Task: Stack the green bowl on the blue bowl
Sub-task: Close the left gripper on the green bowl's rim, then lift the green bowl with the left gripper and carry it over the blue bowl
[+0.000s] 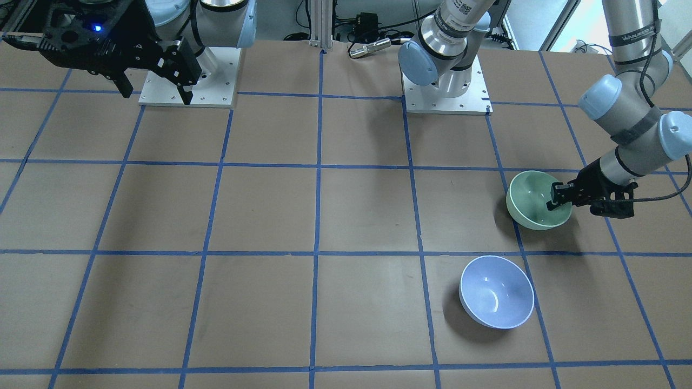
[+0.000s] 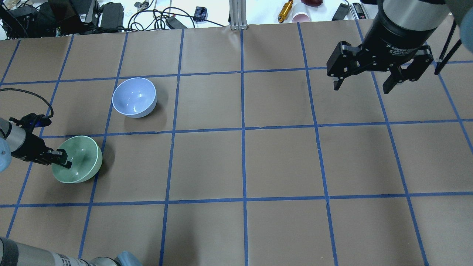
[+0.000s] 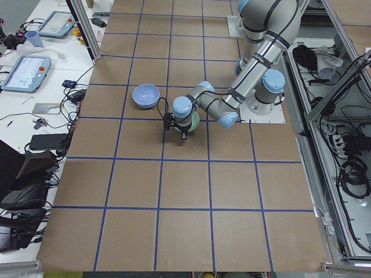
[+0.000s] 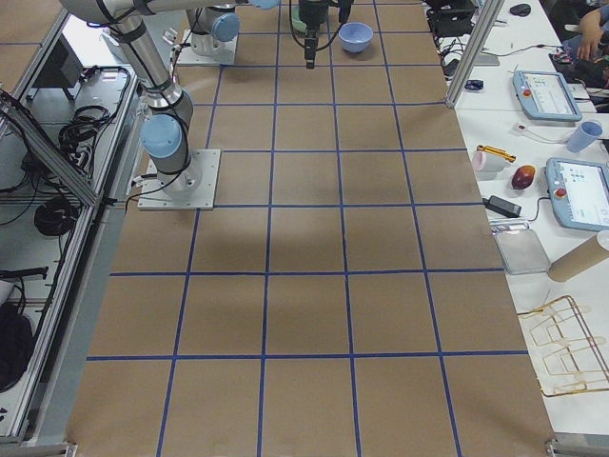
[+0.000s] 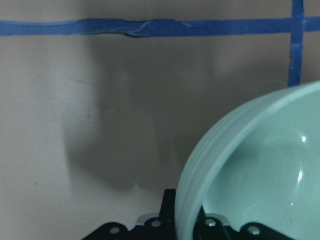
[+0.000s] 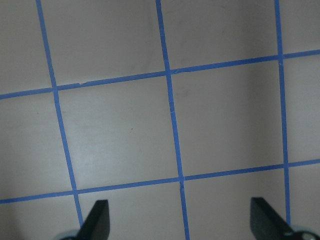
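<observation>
The green bowl (image 1: 532, 208) sits at my left side, tilted, with its rim pinched by my left gripper (image 1: 557, 198). It also shows in the overhead view (image 2: 82, 159), where the left gripper (image 2: 62, 158) is shut on its near rim. In the left wrist view the green bowl's wall (image 5: 260, 175) stands between the fingers. The blue bowl (image 1: 496, 292) stands upright and empty about one tile away; it also shows in the overhead view (image 2: 133, 96). My right gripper (image 2: 364, 85) is open and empty, high over the far right of the table.
The table (image 2: 244, 162) is brown with a blue tape grid. Cables, tools and a pink cup (image 2: 300, 17) lie beyond its far edge. The arm base plates (image 1: 446, 92) stand on the robot's side.
</observation>
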Motion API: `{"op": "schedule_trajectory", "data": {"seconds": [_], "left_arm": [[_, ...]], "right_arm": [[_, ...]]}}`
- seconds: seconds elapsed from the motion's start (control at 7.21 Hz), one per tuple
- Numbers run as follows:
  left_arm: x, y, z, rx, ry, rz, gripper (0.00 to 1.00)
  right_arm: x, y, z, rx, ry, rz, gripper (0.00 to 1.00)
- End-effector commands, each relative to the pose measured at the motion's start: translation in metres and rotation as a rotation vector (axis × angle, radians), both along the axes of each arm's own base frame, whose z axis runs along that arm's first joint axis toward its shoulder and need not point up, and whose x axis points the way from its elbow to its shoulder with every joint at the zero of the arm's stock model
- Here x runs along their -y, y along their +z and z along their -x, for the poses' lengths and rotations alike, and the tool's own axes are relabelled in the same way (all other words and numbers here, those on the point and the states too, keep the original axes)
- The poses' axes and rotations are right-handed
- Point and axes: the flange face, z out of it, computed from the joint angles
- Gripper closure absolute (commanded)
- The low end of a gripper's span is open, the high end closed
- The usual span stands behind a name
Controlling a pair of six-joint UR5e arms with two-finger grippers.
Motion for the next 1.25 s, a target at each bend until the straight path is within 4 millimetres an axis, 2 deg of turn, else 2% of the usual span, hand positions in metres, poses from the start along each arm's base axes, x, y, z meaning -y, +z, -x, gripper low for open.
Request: {"op": "schedule_trajectory", "data": {"seconds": [0.0,0.42,0.55,0.83,0.97,1.11], "left_arm": [[0.000,0.000,0.000,-0.001,0.000,0.001,1.00],[0.005,0.006,-0.005,0.013,-0.005,0.014,1.00],[0.010,0.015,-0.009,0.026,-0.001,0.028,1.00],[0.014,0.031,-0.001,0.040,-0.009,0.043,1.00],[0.021,0.036,-0.007,0.051,0.004,0.050,1.00],[0.033,0.053,-0.004,0.059,0.006,0.057,1.00]], "right_arm": [[0.000,0.001,0.000,0.000,0.000,0.002,0.00],[0.000,0.001,0.000,0.000,0.000,0.001,0.00],[0.000,0.001,0.000,0.000,0.000,0.002,0.00],[0.000,0.001,0.000,0.000,0.000,0.002,0.00],[0.000,0.001,0.000,0.000,0.000,0.002,0.00],[0.000,0.000,0.000,0.000,0.000,0.000,0.00]]}}
